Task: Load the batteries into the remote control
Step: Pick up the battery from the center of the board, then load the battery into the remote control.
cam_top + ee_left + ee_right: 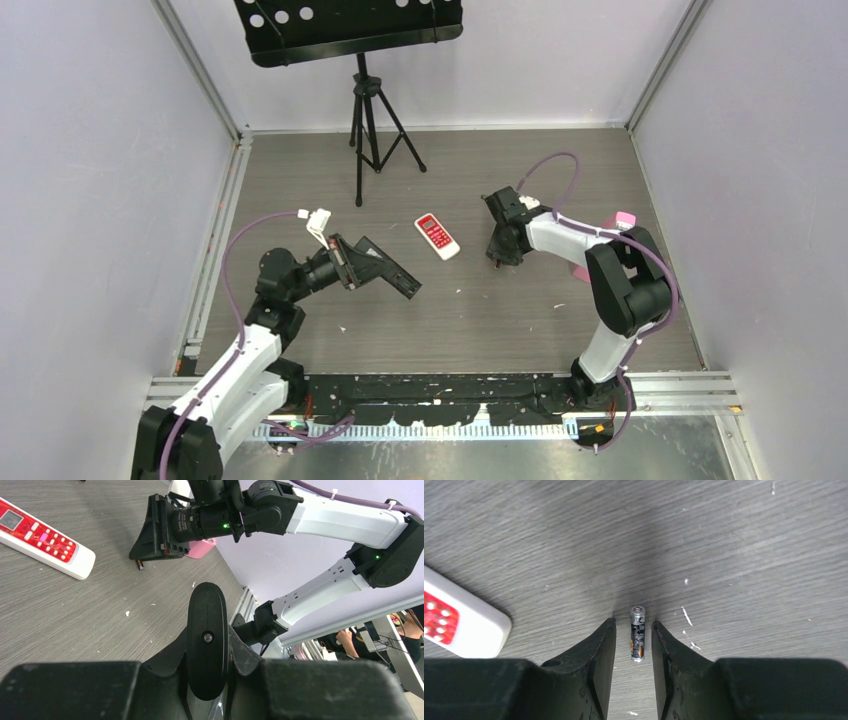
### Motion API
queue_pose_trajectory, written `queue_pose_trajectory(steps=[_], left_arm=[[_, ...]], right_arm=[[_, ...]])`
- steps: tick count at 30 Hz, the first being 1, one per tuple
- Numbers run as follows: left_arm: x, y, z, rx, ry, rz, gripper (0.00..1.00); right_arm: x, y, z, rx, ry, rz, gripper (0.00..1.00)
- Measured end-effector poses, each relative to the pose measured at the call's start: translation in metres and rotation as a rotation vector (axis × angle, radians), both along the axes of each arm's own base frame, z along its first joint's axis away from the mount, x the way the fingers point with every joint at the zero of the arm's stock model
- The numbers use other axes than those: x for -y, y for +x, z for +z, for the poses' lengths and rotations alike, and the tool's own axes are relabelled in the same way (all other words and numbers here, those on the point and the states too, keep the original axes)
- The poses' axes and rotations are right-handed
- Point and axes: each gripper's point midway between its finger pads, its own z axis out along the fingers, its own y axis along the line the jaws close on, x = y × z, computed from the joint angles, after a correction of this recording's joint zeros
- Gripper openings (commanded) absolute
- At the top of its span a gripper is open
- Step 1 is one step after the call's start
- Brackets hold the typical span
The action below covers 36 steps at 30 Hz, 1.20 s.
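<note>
Overhead and wrist views of a two-arm bench. At centre left of the overhead view, the left gripper (347, 262) is clamped on one end of a black remote (385, 266), which it holds tilted above the table (450, 320). In the left wrist view the same remote (207, 640) stands edge-on in the lower centre, pinched from both sides. A white remote (437, 236) with a red face lies flat at mid-frame, between the two arms. At centre right the right gripper (503, 252) points down at the table, its jaws parted. In the right wrist view a dark battery (638, 634) with silvery ends lies flat at centre frame between the two fingers (599, 660), with a narrow gap of table on each side. A pink object (622, 219) shows behind the right arm, and a music stand (365, 110) sits at top centre.
</note>
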Motion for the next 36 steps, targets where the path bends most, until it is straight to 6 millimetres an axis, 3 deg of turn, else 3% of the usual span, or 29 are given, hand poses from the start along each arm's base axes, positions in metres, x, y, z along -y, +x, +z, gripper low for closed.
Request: queue_pose_trajectory(steps=[8,16,19,22,26,28,31,36], left_arm=[[0.001,0.003,-0.008,-0.034,0.01,0.0,0.0],[0.006,0.008,-0.027,-0.133,0.019,-0.015,0.0],[0.009,0.012,-0.032,-0.166,0.018,-0.032,0.0],[0.013,0.018,-0.028,-0.168,0.009,-0.052,0.0],[0.018,0.022,-0.021,-0.152,-0.021,-0.082,0.0],[0.02,0.024,-0.018,-0.167,-0.037,-0.091,0.0],[0.023,0.027,-0.011,-0.192,-0.066,-0.105,0.0],[0.025,0.026,0.004,-0.218,-0.112,-0.123,0.0]], right_arm=[[-0.002,0.0,-0.005,-0.014,0.004,0.013,0.06],[-0.01,-0.004,0.003,0.028,0.027,0.092,0.03],[-0.031,-0.015,0.038,0.118,0.066,0.203,0.03],[-0.071,-0.025,0.103,0.312,0.15,0.363,0.04],[-0.112,-0.054,0.186,0.536,0.28,0.544,0.04],[-0.123,-0.067,0.212,0.606,0.326,0.606,0.04],[-0.136,-0.089,0.235,0.668,0.372,0.7,0.04],[-0.157,-0.123,0.243,0.695,0.389,0.855,0.04]])
